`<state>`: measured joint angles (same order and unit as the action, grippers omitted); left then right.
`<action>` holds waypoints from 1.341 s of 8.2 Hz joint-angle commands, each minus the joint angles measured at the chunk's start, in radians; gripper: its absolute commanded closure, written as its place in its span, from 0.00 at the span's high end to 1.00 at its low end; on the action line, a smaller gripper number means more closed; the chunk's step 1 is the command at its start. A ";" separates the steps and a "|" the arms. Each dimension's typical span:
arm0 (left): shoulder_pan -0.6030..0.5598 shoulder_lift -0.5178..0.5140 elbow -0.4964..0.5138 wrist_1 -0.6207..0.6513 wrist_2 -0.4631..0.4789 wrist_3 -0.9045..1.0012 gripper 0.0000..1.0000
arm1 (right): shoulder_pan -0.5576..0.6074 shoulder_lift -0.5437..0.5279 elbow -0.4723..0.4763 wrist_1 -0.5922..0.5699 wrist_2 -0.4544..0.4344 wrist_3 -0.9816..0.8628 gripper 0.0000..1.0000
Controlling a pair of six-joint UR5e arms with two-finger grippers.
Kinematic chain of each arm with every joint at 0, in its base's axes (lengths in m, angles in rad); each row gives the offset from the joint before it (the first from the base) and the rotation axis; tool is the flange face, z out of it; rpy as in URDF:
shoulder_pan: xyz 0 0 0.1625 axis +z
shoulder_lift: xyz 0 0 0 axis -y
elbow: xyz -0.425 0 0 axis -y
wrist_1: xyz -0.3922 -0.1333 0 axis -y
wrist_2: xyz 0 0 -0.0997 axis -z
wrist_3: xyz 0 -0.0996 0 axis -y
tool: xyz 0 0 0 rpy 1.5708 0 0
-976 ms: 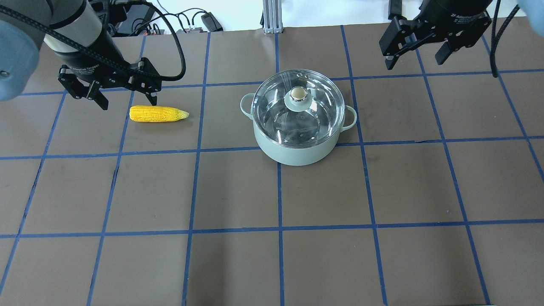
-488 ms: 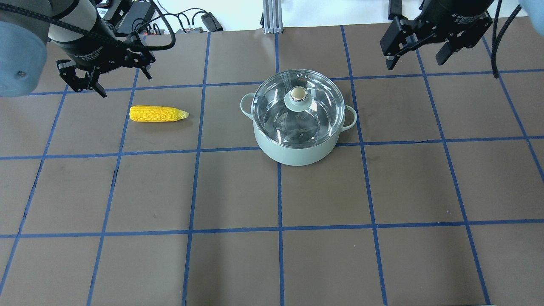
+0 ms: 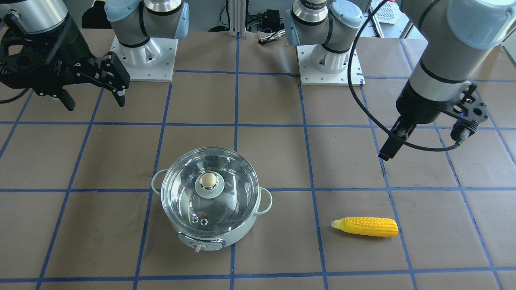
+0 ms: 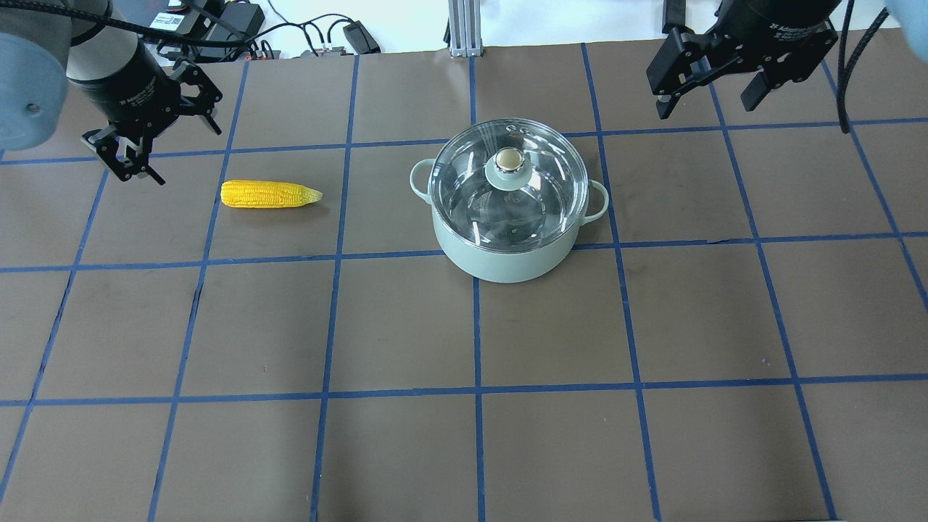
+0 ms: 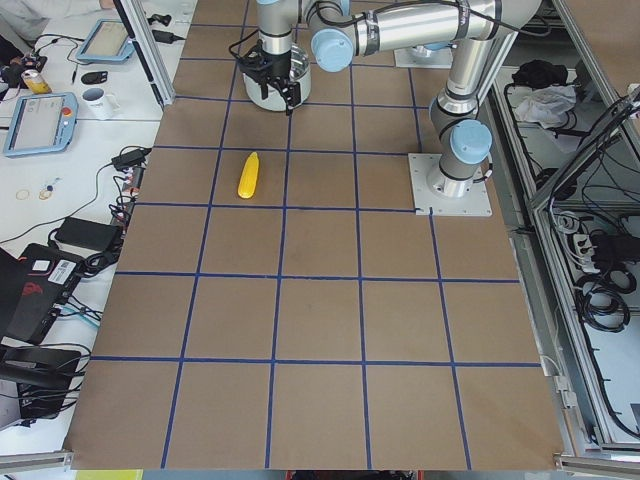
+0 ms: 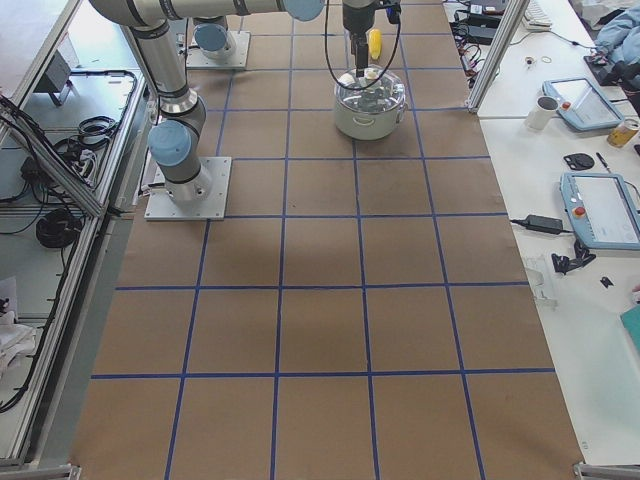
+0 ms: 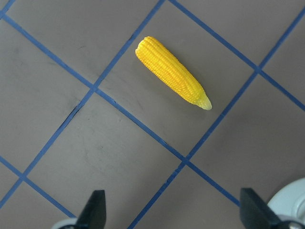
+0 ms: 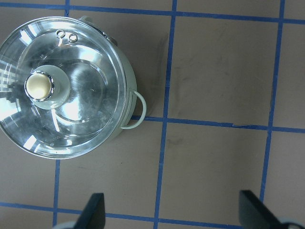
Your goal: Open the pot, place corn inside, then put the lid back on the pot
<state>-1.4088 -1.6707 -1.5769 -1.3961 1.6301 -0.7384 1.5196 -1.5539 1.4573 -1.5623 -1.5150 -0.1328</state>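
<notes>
The mint-green pot (image 4: 507, 254) stands mid-table with the glass lid (image 4: 464, 196) shut on it, gold knob (image 4: 510, 159) up. It also shows in the front view (image 3: 242, 231) and right wrist view (image 8: 125, 71). The yellow corn (image 4: 270, 194) lies flat on the mat to the pot's left, pale tip toward the pot; it shows in the front view (image 3: 367, 226) and left wrist view (image 7: 171, 71). My left gripper (image 4: 187, 156) is open and empty, above the table, behind and left of the corn. My right gripper (image 4: 707, 109) is open and empty, raised behind and right of the pot.
Brown mats with a blue tape grid cover the table (image 4: 478, 435). Cables and power bricks (image 4: 239, 29) lie beyond the far edge, beside an aluminium post (image 4: 464, 29). The two arm bases (image 3: 143, 52) (image 3: 328, 60) stand at the robot's side.
My left gripper has moved back and left, away from the corn, and turned about its axis. The right gripper, pot, lid and corn have stayed put.
</notes>
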 commanded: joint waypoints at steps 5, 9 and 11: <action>0.060 -0.214 0.000 0.058 -0.010 -0.393 1.00 | 0.001 0.000 0.000 0.002 0.007 0.012 1.00; 0.060 -0.323 0.000 0.231 -0.015 -0.498 1.00 | 0.002 0.005 -0.005 -0.046 0.004 0.019 1.00; 0.060 -0.380 0.002 0.256 -0.013 -0.498 1.00 | 0.020 0.075 -0.046 -0.113 -0.008 0.102 1.00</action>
<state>-1.3484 -1.9994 -1.5769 -1.1748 1.6159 -1.2345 1.5239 -1.5330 1.4448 -1.6281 -1.5171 -0.0957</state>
